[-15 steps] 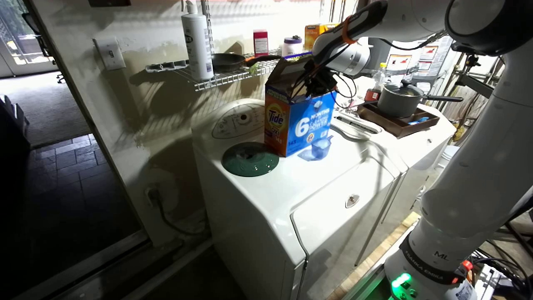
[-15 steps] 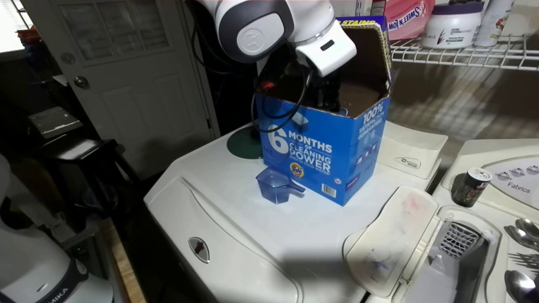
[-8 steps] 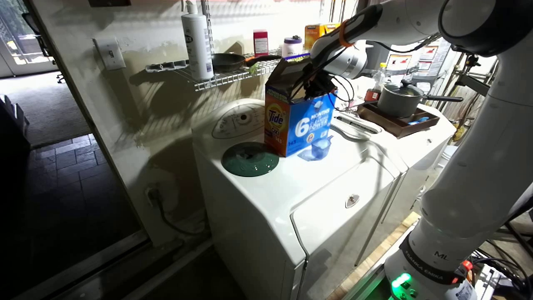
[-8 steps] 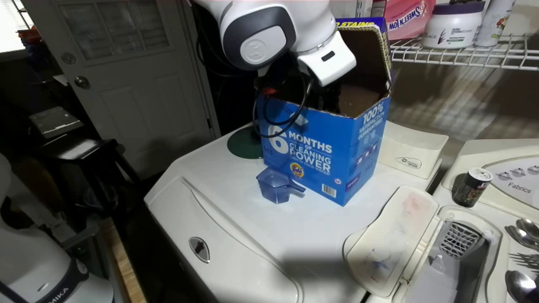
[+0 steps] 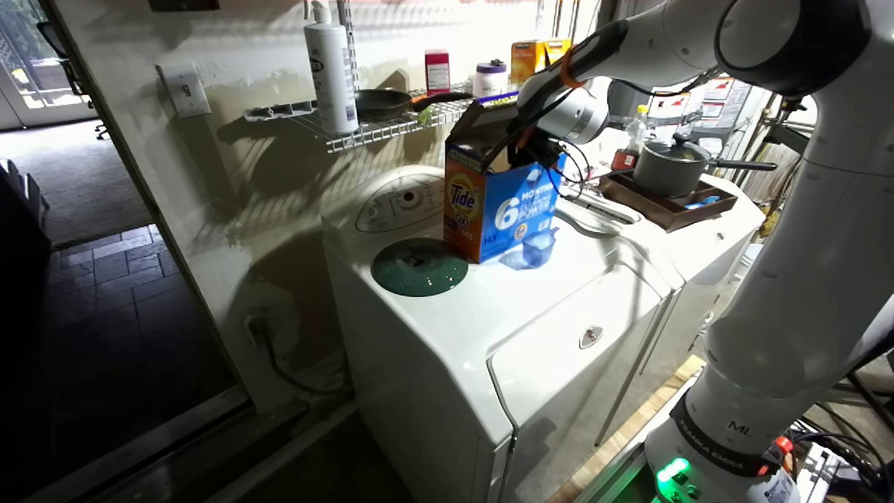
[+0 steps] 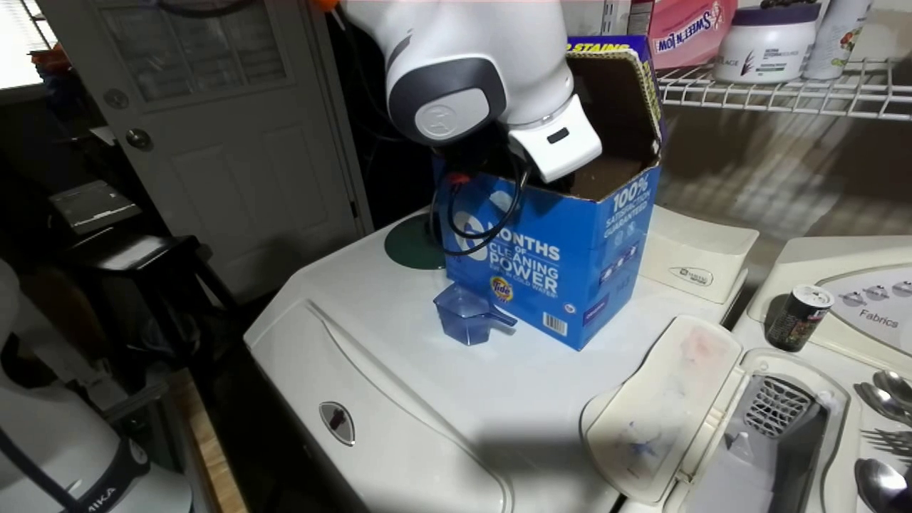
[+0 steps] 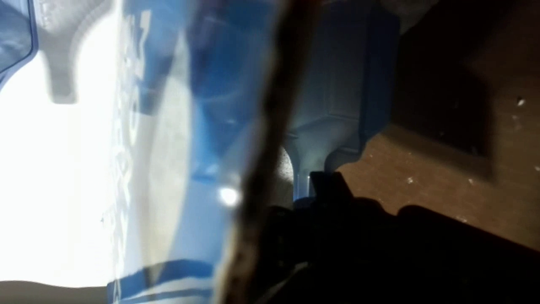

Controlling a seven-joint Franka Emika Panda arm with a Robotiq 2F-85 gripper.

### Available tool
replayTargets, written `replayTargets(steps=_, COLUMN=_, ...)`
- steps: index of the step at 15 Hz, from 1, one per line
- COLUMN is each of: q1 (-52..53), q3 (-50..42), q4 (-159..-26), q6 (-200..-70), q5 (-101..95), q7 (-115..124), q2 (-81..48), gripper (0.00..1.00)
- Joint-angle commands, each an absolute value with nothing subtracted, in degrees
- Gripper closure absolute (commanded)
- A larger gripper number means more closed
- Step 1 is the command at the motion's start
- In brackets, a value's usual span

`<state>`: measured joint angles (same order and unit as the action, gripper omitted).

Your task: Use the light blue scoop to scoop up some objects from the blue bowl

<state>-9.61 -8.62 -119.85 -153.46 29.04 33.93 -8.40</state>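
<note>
Grasp judged done, jaws of the gripper (image 7: pixel 303 197) apparently clamped on the blue scoop (image 7: pixel 341 88) inside the detergent box (image 5: pixel 513 209) (second scoop (image 6: pixel 465 318) stands just outside); scooping looks left to do.

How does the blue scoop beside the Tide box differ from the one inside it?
The outside scoop stands free; the inside scoop seems held in the gripper. The outside scoop is brightly lit; the inside scoop is mostly in shadow. Both are blue, handled scoops.
</note>
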Motion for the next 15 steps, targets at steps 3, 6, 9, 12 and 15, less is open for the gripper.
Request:
replayTargets(steps=3, q1=-10.13, q3=-8.2, q4=-119.81, q6=-153.03, q5=33.08, q7=31.18, q2=-9.59, gripper=0.99)
replayTargets(steps=6, q1=-10.01, q3=-8.25, q4=-119.7, q6=-152.79, q5=33.12, q7=31.3, q2=-10.26, gripper=0.99)
replayTargets(steps=9, q1=-9.91, q3=-8.19, q4=-119.62, q6=-152.7, q5=32.98, q7=31.52, q2=-11.08, gripper=0.99)
replayTargets(steps=12, q1=-9.78, q3=-8.11, q4=-119.64, q6=-152.68, q5=32.74, q7=31.8, q2=-11.59, gripper=0.99)
replayTargets(steps=15, q1=-9.57, q3=-8.02, q4=-119.67, q6=-152.82, q5=32.34, q7=32.19, q2=-12.23, gripper=0.99)
